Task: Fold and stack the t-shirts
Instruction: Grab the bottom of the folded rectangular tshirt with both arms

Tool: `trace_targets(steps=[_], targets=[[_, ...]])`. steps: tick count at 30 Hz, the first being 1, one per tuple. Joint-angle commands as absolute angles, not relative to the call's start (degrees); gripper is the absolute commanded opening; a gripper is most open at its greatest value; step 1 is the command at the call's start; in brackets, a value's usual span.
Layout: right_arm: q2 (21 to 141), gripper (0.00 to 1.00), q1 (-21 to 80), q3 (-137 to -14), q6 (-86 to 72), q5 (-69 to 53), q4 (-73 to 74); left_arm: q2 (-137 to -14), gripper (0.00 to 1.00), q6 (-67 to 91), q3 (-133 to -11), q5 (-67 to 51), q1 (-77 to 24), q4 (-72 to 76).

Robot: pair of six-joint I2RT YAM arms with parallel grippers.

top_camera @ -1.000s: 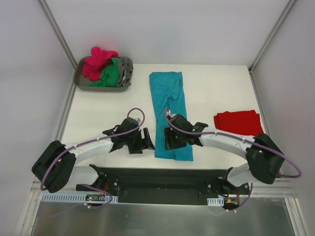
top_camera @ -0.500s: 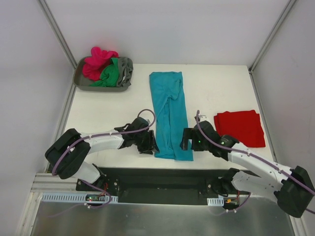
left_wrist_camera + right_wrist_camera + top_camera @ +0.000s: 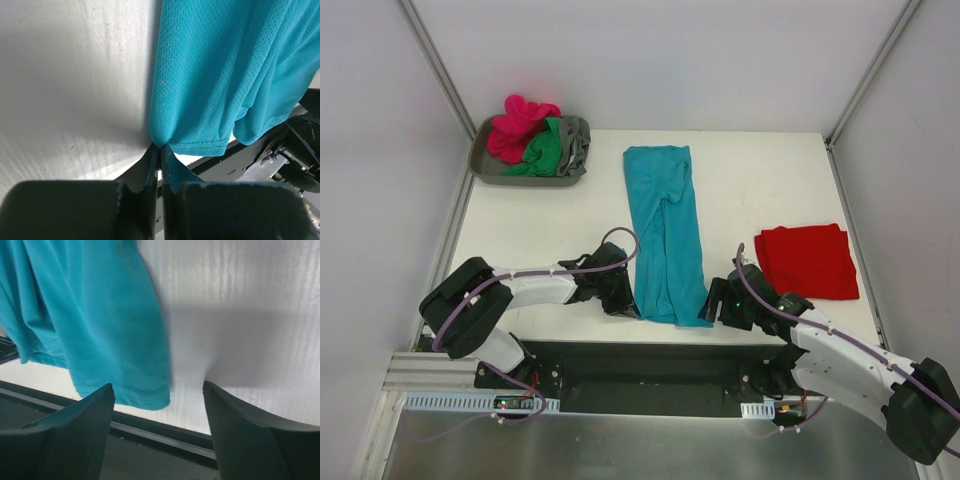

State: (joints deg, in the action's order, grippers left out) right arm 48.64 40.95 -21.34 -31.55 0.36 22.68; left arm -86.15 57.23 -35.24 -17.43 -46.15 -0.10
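Two grippers now work the near hem of one shirt, low in the overhead view. My left gripper (image 3: 160,148) has just snapped from spread to pressed together. Its wrist view shows the tips pinching the lower-left corner of the teal t-shirt (image 3: 665,230), with the mesh cloth puckered into a small peak where they meet.

My right gripper (image 3: 157,389) was over the lower part of the shirt a second ago. It has since swung out and down to the lower-right corner. Its jaws are spread, and that corner of the hem lies between them, not yet gripped.

The teal t-shirt itself has barely moved. It lies as a long narrow strip down the middle of the white surface (image 3: 540,220), from upper centre to the near edge, already folded lengthwise.

I judge that one corner is secured and the other is lined up. Once the right side closes, both arms can carry the hem away from me to fold the strip in half.

The red t-shirt (image 3: 807,260) lies folded at the right of the frame, well apart. At upper left, the grey tray (image 3: 485,168) holds the pink t-shirt (image 3: 518,125), green t-shirt (image 3: 545,152) and grey t-shirt (image 3: 575,140), all crumpled.
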Motion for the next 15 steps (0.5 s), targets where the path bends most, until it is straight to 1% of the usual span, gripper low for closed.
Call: trace_targets(steps=[1, 2, 4, 8, 9, 12, 13, 15], targets=[[50.9, 0.68, 40.5, -20.2, -34.7, -3.9, 17.2, -86.1, 0.00, 57.2, -35.1, -13.3, -46.9, -2.5], [51.7, 0.62, 40.4, -20.3, -35.0, -4.7, 16.3, -85.6, 0.00, 57.2, -34.9, -12.6, -47.0, -3.1], [53.0, 0.56, 40.4, -20.1, -35.2, -8.0, 14.2, -84.4, 0.00, 57.2, -34.5, -11.3, -47.5, -4.1], [54.1, 0.32, 40.5, -19.7, -35.5, -8.8, 13.9, -83.1, 0.00, 57.0, -33.5, -11.2, -48.3, -4.4], [54.0, 0.28, 40.5, -19.6, -35.4, -9.2, 13.5, -83.1, 0.00, 57.3, -33.4, -11.6, -48.5, -4.6], [52.3, 0.20, 40.7, -19.3, -35.1, -11.2, 13.0, -81.8, 0.00, 58.0, -32.5, -11.5, -49.3, -4.7], [51.3, 0.15, 40.9, -18.8, -35.2, -11.4, 12.9, -80.7, 0.00, 58.3, -32.2, -11.7, -49.5, -5.0], [48.4, 0.03, 40.9, -18.1, -35.4, -11.9, 13.0, -77.8, 0.00, 58.4, -31.6, -10.2, -50.2, -5.4]])
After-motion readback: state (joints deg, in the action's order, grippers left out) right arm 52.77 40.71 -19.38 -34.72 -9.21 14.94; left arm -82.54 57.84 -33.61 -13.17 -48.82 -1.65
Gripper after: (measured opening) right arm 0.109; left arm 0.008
